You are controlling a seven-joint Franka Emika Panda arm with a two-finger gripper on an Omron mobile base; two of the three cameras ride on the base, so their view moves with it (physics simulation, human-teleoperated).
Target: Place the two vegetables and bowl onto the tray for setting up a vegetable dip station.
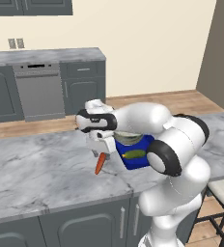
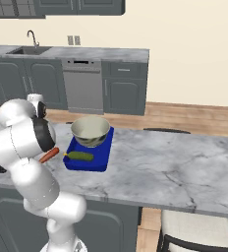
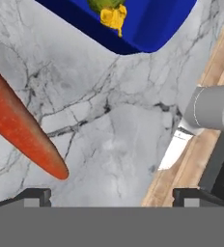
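Left base view: gripper (image 1: 100, 150) hangs low over the marble counter (image 1: 41, 169), just left of the blue tray (image 1: 132, 161). Carrot (image 1: 100, 164) lies on the counter right under it, off the tray, so I judge this is the pick-up approach. Cucumber (image 1: 134, 155) is already on the tray; the bowl (image 1: 128, 138) is mostly hidden by the arm

Right base view: bowl (image 2: 90, 131) sits on the far part of the tray (image 2: 97, 161), cucumber (image 2: 80, 156) on the near part. That leaves the carrot (image 2: 49, 155) as the last item out, close to the tray's left edge, half behind the arm

Hand view: jaws spread wide, nothing between them. Carrot (image 3: 22, 131) is off to the left, not centred, so alignment is likely needed before closing. Tray corner (image 3: 147, 24) at top with the cucumber's (image 3: 106, 6) yellow end
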